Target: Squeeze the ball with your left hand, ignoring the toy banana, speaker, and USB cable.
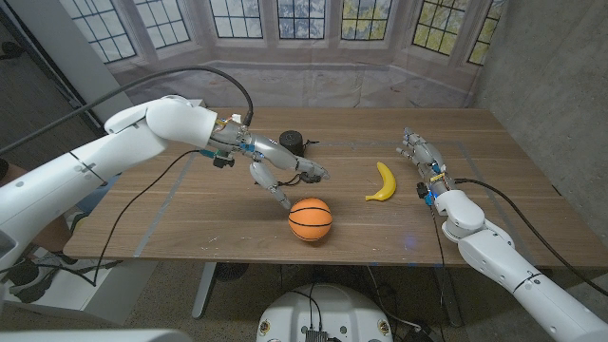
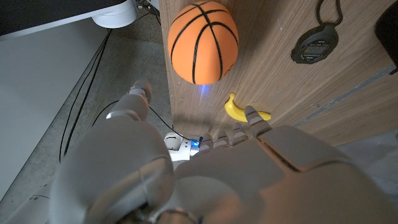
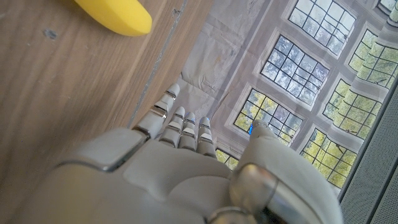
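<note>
**Bringing the left hand down onto the ball**

We are hovering our left hand (image 1: 283, 174) just behind the ball (image 1: 311, 218), fingers spread and holding nothing. The ball is sitting near the front edge of the table (image 1: 190, 223), roughly at its middle, free of contact on every side. In the left wrist view it is lying straight ahead of our fingertips (image 2: 252, 114), so we judge the line of approach to be good.

To squeeze well, we are aiming to lower the palm over the ball's top and wrap the fingers and thumb on opposite sides before closing. Closing too early would likely nudge it, and a round ball this close to the edge could roll off.

The banana (image 1: 383, 182) is lying well to the right of the ball and the speaker (image 1: 291, 143) behind our hand; we are steering clear of both. Our right hand (image 1: 421, 158) is waiting beside the banana, fingers extended close together, empty.
</note>
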Controlling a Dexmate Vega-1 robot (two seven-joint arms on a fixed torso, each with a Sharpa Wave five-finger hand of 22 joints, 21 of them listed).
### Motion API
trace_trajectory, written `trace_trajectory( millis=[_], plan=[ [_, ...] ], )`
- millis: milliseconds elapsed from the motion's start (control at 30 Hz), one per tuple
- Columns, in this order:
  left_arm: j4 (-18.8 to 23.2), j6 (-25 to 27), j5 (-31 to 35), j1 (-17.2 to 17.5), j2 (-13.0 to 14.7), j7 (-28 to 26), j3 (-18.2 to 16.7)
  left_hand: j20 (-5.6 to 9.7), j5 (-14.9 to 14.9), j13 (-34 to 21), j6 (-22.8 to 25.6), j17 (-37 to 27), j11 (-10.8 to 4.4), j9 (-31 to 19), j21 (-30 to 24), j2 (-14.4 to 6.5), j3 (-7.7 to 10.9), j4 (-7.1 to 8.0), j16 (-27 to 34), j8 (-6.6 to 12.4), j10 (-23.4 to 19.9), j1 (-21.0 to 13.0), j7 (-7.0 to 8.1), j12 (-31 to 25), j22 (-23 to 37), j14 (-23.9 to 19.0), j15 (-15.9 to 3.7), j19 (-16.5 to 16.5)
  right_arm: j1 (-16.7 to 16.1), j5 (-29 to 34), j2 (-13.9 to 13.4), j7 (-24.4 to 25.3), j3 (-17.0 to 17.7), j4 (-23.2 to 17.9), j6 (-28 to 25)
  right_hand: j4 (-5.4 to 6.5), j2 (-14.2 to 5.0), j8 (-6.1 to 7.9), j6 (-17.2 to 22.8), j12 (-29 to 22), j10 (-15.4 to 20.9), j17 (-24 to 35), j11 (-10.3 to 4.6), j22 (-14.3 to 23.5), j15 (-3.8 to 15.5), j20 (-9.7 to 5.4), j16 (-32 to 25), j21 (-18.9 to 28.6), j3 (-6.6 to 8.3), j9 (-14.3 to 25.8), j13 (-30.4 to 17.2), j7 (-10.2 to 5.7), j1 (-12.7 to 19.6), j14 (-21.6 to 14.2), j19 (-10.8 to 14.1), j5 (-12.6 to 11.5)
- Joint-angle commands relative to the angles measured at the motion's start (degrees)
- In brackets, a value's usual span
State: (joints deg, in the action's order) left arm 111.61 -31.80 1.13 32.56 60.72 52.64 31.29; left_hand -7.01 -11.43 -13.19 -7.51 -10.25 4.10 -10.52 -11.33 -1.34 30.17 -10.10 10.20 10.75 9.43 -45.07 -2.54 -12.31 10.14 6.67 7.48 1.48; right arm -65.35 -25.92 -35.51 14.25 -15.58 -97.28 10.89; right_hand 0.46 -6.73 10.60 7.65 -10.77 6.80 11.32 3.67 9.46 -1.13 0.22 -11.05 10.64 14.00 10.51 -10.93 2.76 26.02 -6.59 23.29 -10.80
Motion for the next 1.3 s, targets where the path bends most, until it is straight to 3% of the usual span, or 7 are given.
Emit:
trace_trajectory(
  millis=[33,633,767,1300],
  plan=[
    [-0.42,-3.45,3.17,0.68,-0.09,-2.21,-0.47,0.11,0.15,-0.21,-0.72,-0.34,-0.28,-0.23,0.23,0.65,0.19,-0.47,0.32,0.3,2.26,-0.83,0.04,-0.05,0.08,0.83,0.08,-0.32,-0.75,0.64,0.05,0.75,0.03,-0.58,-0.27,-0.25,0.12,0.07,-0.15,-0.04,-0.19,0.12,0.06,0.3,0.0,0.39,-0.28,0.22,0.19,0.19,-0.18,-0.13,-0.67,0.3,0.13,0.02],
    [-4.24,-6.42,7.59,-4.73,-4.77,2.6,4.82,0.02,0.49,-0.3,-4.8,-0.36,-0.35,-0.21,0.36,1.67,0.01,-0.28,0.18,-0.41,3.35,-3.39,0.82,-0.03,0.09,2.19,0.24,-1.18,-2.01,1.2,0.56,2.12,0.33,-0.6,0.15,-0.43,0.08,0.13,-0.29,-0.11,-0.29,0.11,0.1,0.3,-0.01,0.32,-0.29,0.27,0.21,0.19,-0.18,-0.16,-0.79,0.38,0.19,0.01],
    [-4.43,-6.47,8.83,-5.43,-5.48,3.25,5.76,-0.32,0.6,-0.34,-6.67,-0.39,-0.05,-0.19,0.48,2.03,-0.17,-0.15,0.12,-0.63,4.22,-4.1,0.12,0.15,0.1,2.92,0.44,-1.77,-2.09,1.18,0.55,2.15,0.48,-0.48,0.22,-0.5,0.06,0.13,-0.33,-0.11,-0.34,0.1,0.13,0.3,0.0,0.31,-0.29,0.28,0.23,0.19,-0.19,-0.19,-0.77,0.39,0.2,0.0],
    [-3.5,-6.14,11.13,-6.01,-5.92,5.13,7.85,-0.16,0.8,-0.42,-9.31,-0.43,0.32,-0.13,0.54,2.6,-0.63,0.11,0.09,-0.57,5.55,-5.14,-0.42,0.29,0.14,4.17,0.85,-2.7,-1.8,1.39,0.87,1.94,0.19,0.08,0.69,-0.64,0.0,0.13,-0.52,-0.12,-0.5,0.1,0.07,0.3,-0.09,0.39,-0.33,0.27,0.26,0.19,-0.19,-0.24,-0.88,0.4,0.16,0.0]
  ],
)
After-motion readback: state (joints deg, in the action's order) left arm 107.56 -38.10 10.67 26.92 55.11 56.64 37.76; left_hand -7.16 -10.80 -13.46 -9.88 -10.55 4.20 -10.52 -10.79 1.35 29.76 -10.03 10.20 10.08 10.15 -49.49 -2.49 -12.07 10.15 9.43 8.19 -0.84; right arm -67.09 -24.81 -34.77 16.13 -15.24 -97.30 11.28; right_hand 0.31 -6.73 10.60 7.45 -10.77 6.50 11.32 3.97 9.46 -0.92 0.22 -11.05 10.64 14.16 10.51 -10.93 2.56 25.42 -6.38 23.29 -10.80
